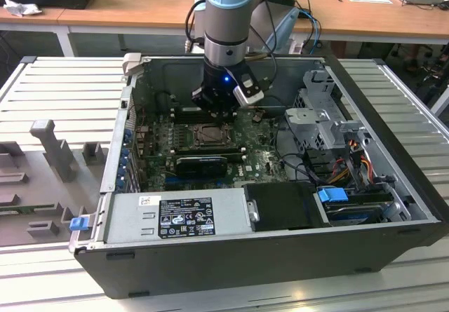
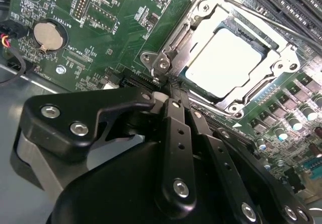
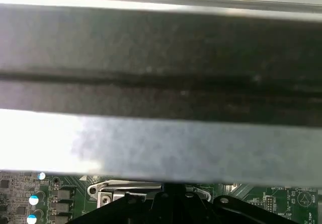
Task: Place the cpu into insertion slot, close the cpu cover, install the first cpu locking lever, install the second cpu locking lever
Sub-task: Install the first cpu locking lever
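The cpu [image 2: 226, 63], a pale square chip, lies flat in the insertion slot [image 1: 210, 135] at the middle of the green motherboard. The silvery cpu cover [image 2: 183, 40] lies down around it as a frame. My gripper [image 2: 173, 87] is shut, with its black fingers pressed together. Their tips rest at the socket's near corner, right beside the bent metal end of a locking lever [image 2: 162, 63]. In the exterior view my gripper [image 1: 217, 112] hangs low over the far edge of the socket. In the first wrist view the cover's rim [image 3: 126, 187] lies just ahead of the fingers.
The open case holds a grey power supply box [image 1: 175, 217] at the front and a drive cage [image 1: 330, 116] with cables on the exterior view's right. Long black memory slots [image 2: 287, 7] flank the socket. A coin battery [image 2: 48, 36] sits nearby. The case wall [image 3: 161, 83] stands close.
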You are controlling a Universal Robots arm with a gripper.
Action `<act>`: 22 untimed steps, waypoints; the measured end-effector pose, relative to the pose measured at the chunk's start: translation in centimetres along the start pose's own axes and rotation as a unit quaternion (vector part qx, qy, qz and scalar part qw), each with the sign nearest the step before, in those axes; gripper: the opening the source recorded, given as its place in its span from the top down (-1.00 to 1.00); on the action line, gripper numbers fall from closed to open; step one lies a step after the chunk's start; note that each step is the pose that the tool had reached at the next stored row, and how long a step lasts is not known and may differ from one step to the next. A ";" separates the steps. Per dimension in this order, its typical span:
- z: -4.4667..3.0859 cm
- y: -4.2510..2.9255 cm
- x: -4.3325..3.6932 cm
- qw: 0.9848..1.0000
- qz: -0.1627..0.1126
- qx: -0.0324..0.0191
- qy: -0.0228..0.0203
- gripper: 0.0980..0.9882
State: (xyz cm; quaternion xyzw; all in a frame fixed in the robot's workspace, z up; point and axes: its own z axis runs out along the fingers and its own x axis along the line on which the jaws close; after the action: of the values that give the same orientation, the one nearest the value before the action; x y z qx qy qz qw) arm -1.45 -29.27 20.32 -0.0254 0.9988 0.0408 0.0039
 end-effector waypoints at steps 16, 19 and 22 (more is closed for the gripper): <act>-1.38 0.13 -0.03 1.000 0.000 -0.024 -0.001 0.98; -1.43 0.00 -0.03 1.000 0.000 -0.024 -0.001 0.98; -1.44 -0.20 -0.02 1.000 0.000 -0.024 -0.001 0.98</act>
State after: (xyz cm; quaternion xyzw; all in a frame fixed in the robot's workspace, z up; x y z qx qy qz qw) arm -1.43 -29.58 21.74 -0.0252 0.9975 0.0652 0.0048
